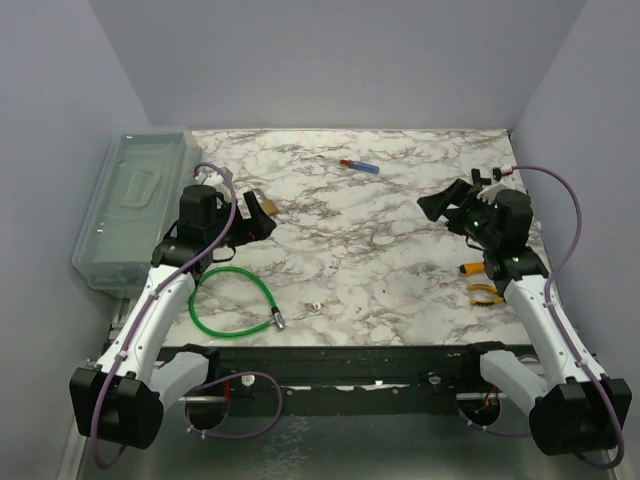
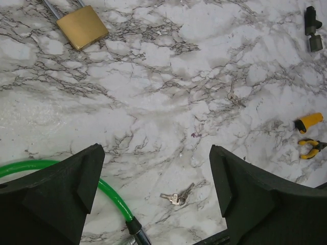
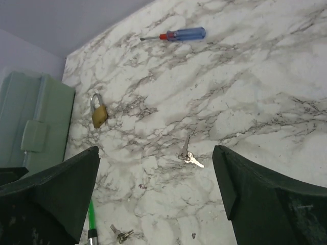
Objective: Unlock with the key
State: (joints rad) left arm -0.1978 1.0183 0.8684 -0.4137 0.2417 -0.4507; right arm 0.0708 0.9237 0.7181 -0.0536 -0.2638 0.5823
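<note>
While both arms are hovering with jaws released, nothing held, the key [image 2: 176, 197] is lying flat on the marble surface [image 1: 400, 260], at about 3 o'clock of the green cable's [image 1: 225, 305] metal tip, well apart from the padlock [image 2: 82, 26].

A robot lab test cell: a marble-patterned tabletop [image 1: 380, 230] boxed in by plain pale walls [image 1: 330, 60], with a clear plastic bin [image 1: 135, 205] at the left.

Twin white-shelled robot arms with black joints, bolted to a black base rail.
Lilac cables loop along each; broad matte-black wedge-shaped fingers [image 2: 56, 199] tip both.
</note>
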